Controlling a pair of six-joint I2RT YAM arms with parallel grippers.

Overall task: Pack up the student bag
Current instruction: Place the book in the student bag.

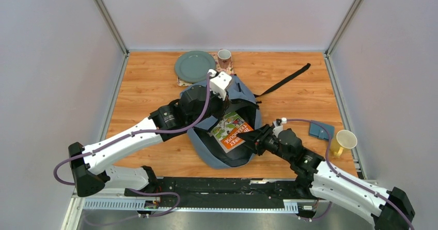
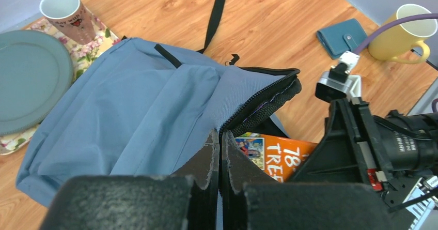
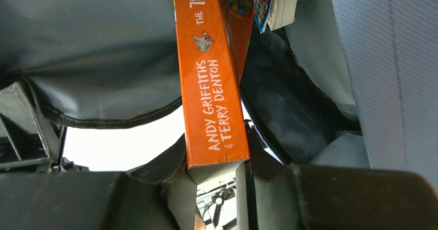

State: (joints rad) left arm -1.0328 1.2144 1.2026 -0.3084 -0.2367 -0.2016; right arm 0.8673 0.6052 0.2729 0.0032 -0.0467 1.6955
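Book (image 1: 231, 131) was halfway into the student bag (image 1: 209, 151), mid-table. My right gripper (image 1: 251, 136) clamped its spine end. My left gripper (image 2: 219, 160) was pinched shut on the bag's zip edge, lifting the mouth open. Wallet (image 1: 320, 130) and yellow cup (image 1: 345, 141) sat out at the right (probably next), so packing looked barely begun.
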